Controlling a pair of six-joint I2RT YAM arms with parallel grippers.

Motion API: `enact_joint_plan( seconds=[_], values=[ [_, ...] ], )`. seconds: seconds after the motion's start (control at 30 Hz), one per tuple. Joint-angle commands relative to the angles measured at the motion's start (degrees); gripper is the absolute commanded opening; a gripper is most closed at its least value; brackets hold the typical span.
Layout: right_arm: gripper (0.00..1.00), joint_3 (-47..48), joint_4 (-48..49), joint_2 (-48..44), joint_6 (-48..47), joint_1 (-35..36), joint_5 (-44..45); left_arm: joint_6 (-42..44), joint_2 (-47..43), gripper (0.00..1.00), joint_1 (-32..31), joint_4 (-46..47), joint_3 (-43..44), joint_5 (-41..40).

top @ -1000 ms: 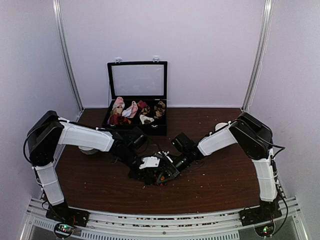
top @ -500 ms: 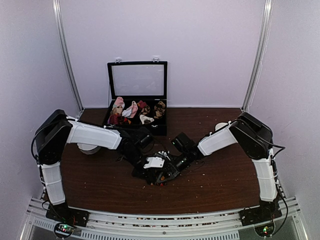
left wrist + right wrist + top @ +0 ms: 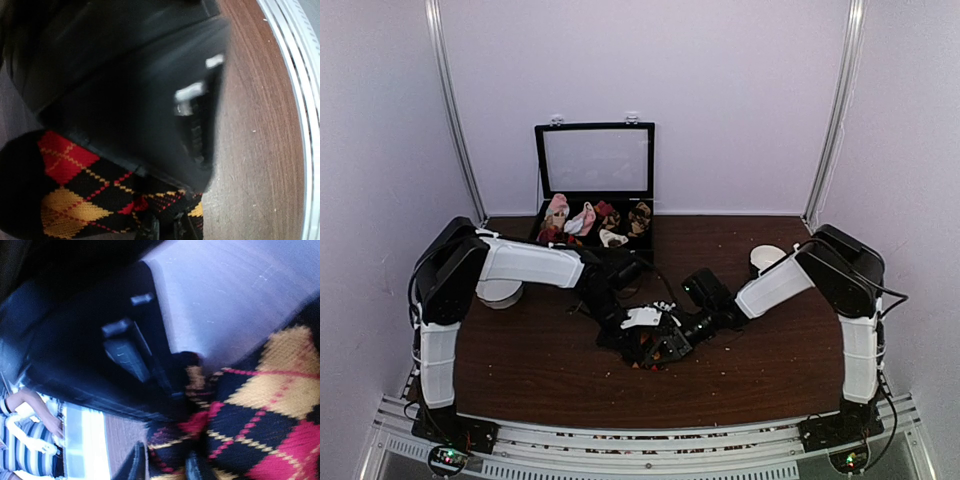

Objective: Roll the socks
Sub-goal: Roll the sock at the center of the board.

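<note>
Socks (image 3: 648, 348) in black argyle with red and orange diamonds lie in one dark heap on the brown worktop (image 3: 520, 370), near its middle and a little towards the near edge. How many socks are in the heap cannot be counted from above. Two arms reach in and meet over it, the left arm (image 3: 530, 265) from the left and the right arm (image 3: 775, 285) from the right.

In the left wrist view the left fingers (image 3: 150, 231) are drawn together at the bottom edge, with argyle knit (image 3: 75, 200) right at their tips. Whether a fold is nipped between them I cannot tell. A large black shape, blurred, fills most of that view above the sock.

In the right wrist view the right fingers (image 3: 136, 464) stand a little apart with patterned knit (image 3: 260, 405) between them. Whether they press on it I cannot tell.

One black box (image 3: 643, 243) stands at the far side of the worktop, its one clear-paned lid (image 3: 596, 160) upright. Inside are at least five sock bundles (image 3: 582, 218), pink, white, dark red and brown.

Two white round objects sit on the worktop, one (image 3: 500, 294) under the left arm and one (image 3: 766, 257) behind the right arm.
</note>
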Motion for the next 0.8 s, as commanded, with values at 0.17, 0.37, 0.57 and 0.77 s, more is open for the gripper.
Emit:
enact_joint_plan(
  seconds=[0.17, 0.37, 0.57, 0.77],
  values=[
    [1.0, -7.4, -3.4, -3.1, -1.3, 0.4, 19.5, -5.5, 8.6, 0.0, 1.1, -4.2, -1.8, -6.5],
    [1.0, -10.8, -12.4, -13.0, -6.0, 0.4, 30.9, -7.1, 9.9, 0.0, 1.1, -4.5, -0.5, -9.0],
    [1.0, -14.1, -17.5, -20.1, -7.8, 0.3, 41.3, -9.0, 13.2, 0.0, 1.1, -7.5, 2.3, -7.4],
    [1.0, -17.1, -15.1, -25.0, -5.5, 0.8, 45.1, -10.2, 16.0, 0.0, 2.4, -11.6, 6.2, -4.0]
  ],
)
